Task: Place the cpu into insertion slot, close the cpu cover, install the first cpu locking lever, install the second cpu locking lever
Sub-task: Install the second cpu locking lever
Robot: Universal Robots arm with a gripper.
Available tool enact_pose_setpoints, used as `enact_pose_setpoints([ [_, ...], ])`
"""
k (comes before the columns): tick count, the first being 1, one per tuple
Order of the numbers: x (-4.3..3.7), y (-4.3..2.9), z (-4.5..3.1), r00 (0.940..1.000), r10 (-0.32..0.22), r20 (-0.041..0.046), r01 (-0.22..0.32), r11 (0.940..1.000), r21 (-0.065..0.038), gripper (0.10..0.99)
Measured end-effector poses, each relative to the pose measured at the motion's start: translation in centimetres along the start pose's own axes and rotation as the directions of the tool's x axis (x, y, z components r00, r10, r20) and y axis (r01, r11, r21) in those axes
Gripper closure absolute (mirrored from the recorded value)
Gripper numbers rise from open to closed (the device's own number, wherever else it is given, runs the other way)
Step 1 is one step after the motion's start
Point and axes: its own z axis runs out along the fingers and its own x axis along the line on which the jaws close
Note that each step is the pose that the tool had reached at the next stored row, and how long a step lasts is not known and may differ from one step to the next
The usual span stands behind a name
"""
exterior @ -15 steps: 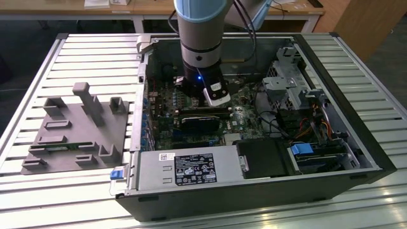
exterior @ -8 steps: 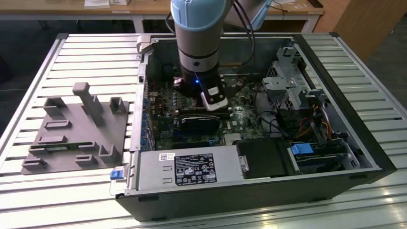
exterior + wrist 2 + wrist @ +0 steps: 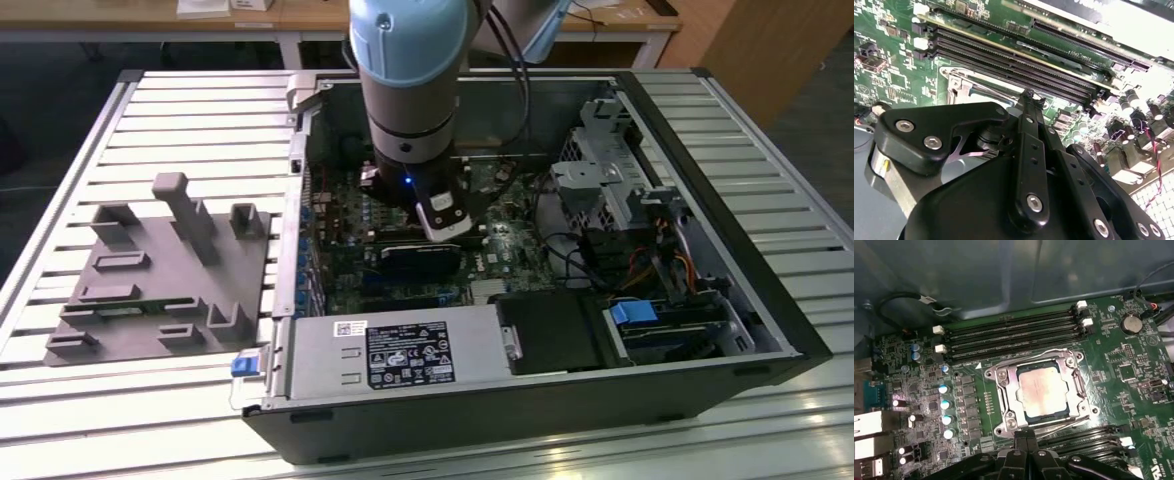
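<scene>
In the first wrist view the cpu (image 3: 1041,390) lies flat in the insertion slot (image 3: 1077,390), its dull silver top showing through the window of the cpu cover (image 3: 1005,395), which is down over it. A thin wire locking lever (image 3: 1066,422) runs along the socket edge closest to my gripper (image 3: 1026,439). The gripper is shut with its fingertips pressed together just outside that edge, at one end of the lever. In the second wrist view the gripper (image 3: 1028,95) hides most of the socket (image 3: 961,85). In the exterior view the gripper (image 3: 447,238) hangs low over the motherboard.
Long black memory slots (image 3: 1014,337) flank the socket on two sides, and a row of capacitors (image 3: 945,410) stands beside it. The open computer case (image 3: 721,200) walls in the board, with a power supply (image 3: 400,350) and a drive cage (image 3: 601,190). A grey fixture (image 3: 160,270) sits at the exterior view's left.
</scene>
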Motion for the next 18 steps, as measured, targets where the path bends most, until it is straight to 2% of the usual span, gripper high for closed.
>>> enact_pose_setpoints([
  [5,0.46,-0.41,0.16,1.0,0.001,-0.0047,-0.001,0.9993,-0.039,0.98],
  [7,0.6,-0.63,0.25,1.0,0.0,-0.0048,0.0,0.9988,-0.048,0.98],
  [9,0.66,-0.77,0.39,1.0,-0.001,-0.0013,0.001,0.9987,-0.052,0.98],
  [13,0.84,-0.92,0.69,0.9999,-0.006,0.0155,0.006,0.9985,-0.055,0.98],
  [16,1.27,-1.05,0.82,0.9992,-0.012,0.0383,0.014,0.9981,-0.06,0.98],
  [18,1.51,-1.12,0.87,0.9988,-0.015,0.0469,0.017,0.9979,-0.062,0.98],
])
